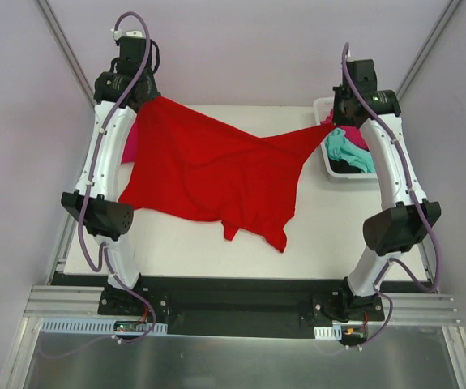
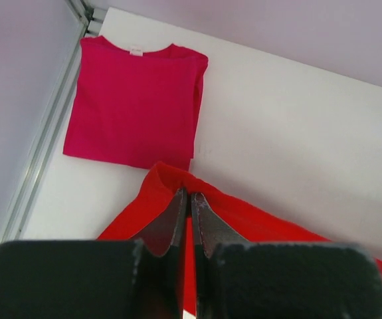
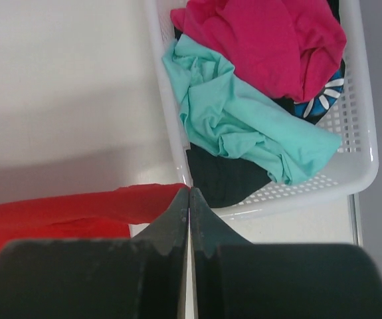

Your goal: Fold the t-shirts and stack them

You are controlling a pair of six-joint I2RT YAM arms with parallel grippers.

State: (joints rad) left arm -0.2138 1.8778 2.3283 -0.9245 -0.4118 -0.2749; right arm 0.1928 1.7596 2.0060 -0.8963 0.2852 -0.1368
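Observation:
A large bright red t-shirt (image 1: 216, 170) hangs stretched between both grippers above the white table, its lower edge drooping onto the table. My left gripper (image 2: 189, 195) is shut on one corner of the red cloth (image 2: 264, 222) at the far left. My right gripper (image 3: 189, 189) is shut on the opposite tip of the red cloth (image 3: 64, 212), beside the basket. A folded magenta-pink t-shirt (image 2: 134, 100) lies flat at the far left corner, partly hidden under the red one in the top view.
A white lattice basket (image 3: 363, 159) at the far right holds a crumpled teal shirt (image 3: 244, 126), a magenta one (image 3: 264, 40) and a dark one (image 3: 224, 176). The table's left edge meets a metal frame rail (image 2: 44, 139).

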